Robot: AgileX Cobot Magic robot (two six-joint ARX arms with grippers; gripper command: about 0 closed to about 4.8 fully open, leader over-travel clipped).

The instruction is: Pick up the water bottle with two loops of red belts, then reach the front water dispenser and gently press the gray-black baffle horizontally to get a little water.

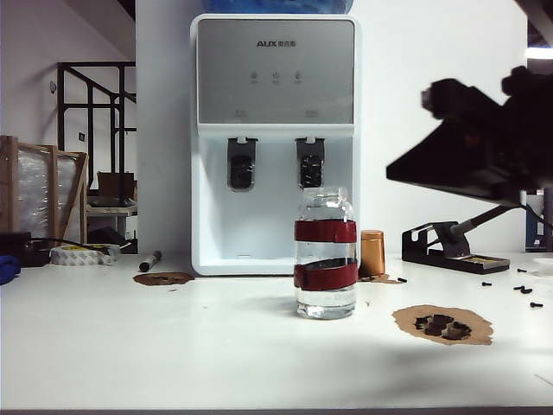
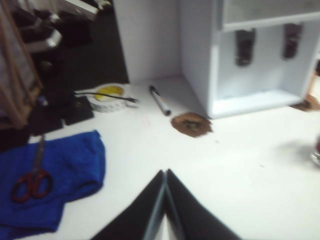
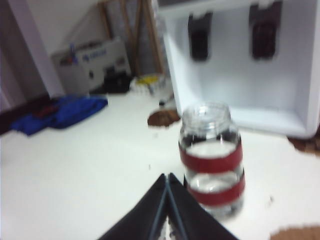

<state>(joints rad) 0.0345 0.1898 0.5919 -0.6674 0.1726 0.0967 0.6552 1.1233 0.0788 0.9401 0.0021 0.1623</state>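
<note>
The exterior camera sits low at the worktop (image 1: 173,346) edge, facing the dispenser (image 1: 275,138) head-on. Each wrist camera looks forward over its closed pincer: left (image 2: 165,175), right (image 3: 166,177), both sharing that dispenser

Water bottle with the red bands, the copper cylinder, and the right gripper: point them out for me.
water bottle (image 1: 326,252): exterior view, clear glass between its red bands.
copper cylinder (image 1: 372,253): exterior view, middle of its side.
right gripper (image 3: 167,181): right wrist view, where the shut jaws meet.
</note>
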